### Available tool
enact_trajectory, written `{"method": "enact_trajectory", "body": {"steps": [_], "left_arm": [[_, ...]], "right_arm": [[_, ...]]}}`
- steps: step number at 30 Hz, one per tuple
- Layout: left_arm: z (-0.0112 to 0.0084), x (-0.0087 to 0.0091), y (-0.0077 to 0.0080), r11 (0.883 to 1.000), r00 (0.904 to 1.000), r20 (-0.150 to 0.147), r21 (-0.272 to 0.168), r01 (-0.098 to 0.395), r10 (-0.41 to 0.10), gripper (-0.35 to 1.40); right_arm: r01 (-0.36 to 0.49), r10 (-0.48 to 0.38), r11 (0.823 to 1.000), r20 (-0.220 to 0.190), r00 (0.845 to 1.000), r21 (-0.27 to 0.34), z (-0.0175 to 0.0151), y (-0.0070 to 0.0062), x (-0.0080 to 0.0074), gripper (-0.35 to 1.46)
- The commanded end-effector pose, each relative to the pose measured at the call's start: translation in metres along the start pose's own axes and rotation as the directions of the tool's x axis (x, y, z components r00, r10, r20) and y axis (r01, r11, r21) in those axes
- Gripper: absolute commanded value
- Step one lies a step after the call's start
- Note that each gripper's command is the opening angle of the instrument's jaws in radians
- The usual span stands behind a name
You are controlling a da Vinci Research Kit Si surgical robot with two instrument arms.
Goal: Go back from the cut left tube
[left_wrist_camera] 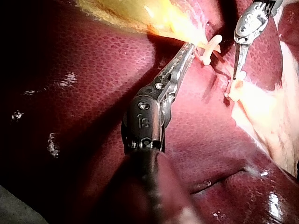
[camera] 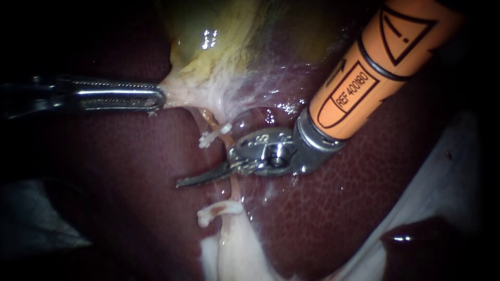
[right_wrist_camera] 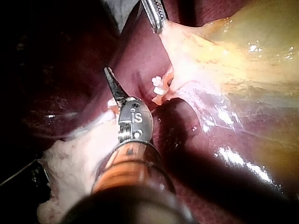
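Cut left tube (camera: 225, 138) lies mid-liver (camera: 130, 171), its clipped stumps apart, under the gallbladder (camera: 219, 47). Right instrument (camera: 181, 182), blades together, sits just beside the lower clip (could snag it when backing out). Left instrument (camera: 159, 98) is clamped on the gallbladder; a slip there would drop the tension.

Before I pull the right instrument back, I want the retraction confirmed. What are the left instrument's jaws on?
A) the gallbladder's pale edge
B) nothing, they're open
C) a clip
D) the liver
A: the left instrument has its jaws shut on the pale edge of the gallbladder, not on the clip or the liver.
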Motion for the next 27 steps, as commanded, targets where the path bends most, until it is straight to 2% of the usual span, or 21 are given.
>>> {"method": "enact_trajectory", "body": {"steps": [1,2,3,4,6,11,14,17,19,21,23,25,27], "left_arm": [[0.0000,0.0000,0.0000,1.000,1.0000,0.000,-0.001,0.000,0.000,-0.35],[0.0000,0.0000,0.0000,1.000,1.0000,0.000,-0.001,0.000,0.000,-0.35],[0.0000,0.0000,0.0000,1.000,1.0000,0.000,-0.001,0.000,0.000,-0.35],[0.0000,0.0000,0.0000,1.000,1.0000,0.000,-0.001,0.000,0.000,-0.35],[0.0000,-0.0001,0.0000,1.000,1.0000,0.000,-0.001,0.000,0.000,-0.35],[-0.0001,-0.0001,0.0000,1.000,1.0000,0.000,-0.002,-0.001,0.001,-0.35],[-0.0001,-0.0001,-0.0001,1.000,1.0000,0.000,-0.002,-0.001,0.001,-0.35],[-0.0001,-0.0001,-0.0001,1.000,1.0000,0.000,-0.002,-0.001,0.001,-0.35],[-0.0002,-0.0002,-0.0002,1.000,1.0000,0.000,-0.003,-0.001,0.001,-0.35],[-0.0003,-0.0002,-0.0003,1.000,1.0000,0.000,-0.004,-0.001,0.001,-0.35],[-0.0003,-0.0002,-0.0003,1.000,1.0000,0.000,-0.004,-0.002,0.002,-0.35],[-0.0003,-0.0002,-0.0003,1.000,1.0000,0.000,-0.004,-0.002,0.002,-0.35],[-0.0003,-0.0003,-0.0003,1.000,1.0000,0.000,-0.004,-0.002,0.002,-0.35]], "right_arm": [[0.004,-0.004,1.000,-0.011,1.000,0.005,0.0000,0.0000,0.0000,-0.20],[0.005,-0.005,1.000,-0.027,1.000,0.003,0.0000,0.0000,0.0000,0.49],[0.005,-0.006,1.000,-0.039,0.999,-0.010,0.0001,0.0000,0.0001,0.89],[-0.007,0.005,1.000,-0.053,0.999,-0.028,0.0002,0.0000,0.0001,1.16],[-0.027,0.022,0.998,-0.080,0.997,-0.060,0.0003,0.0001,0.0001,1.40],[-0.033,0.027,0.998,-0.090,0.996,-0.060,0.0003,-0.0002,0.0001,1.45],[-0.031,0.026,0.998,-0.089,0.996,-0.057,-0.0002,-0.0009,-0.0001,1.45],[-0.042,0.030,0.992,-0.105,0.994,-0.117,-0.0013,-0.0024,-0.0005,1.45],[-0.007,-0.010,0.988,-0.108,0.994,-0.154,-0.0025,-0.0034,-0.0006,1.45],[0.030,-0.049,0.979,-0.090,0.995,-0.200,-0.0037,-0.0043,-0.0006,1.45],[0.080,-0.096,0.962,-0.049,0.994,-0.262,-0.0054,-0.0052,-0.0004,1.45],[0.140,-0.141,0.933,0.020,0.990,-0.333,-0.0072,-0.0060,-0.0003,1.45],[0.162,-0.141,0.913,0.082,0.987,-0.374,-0.0091,-0.0067,-0.0003,1.45]]}}
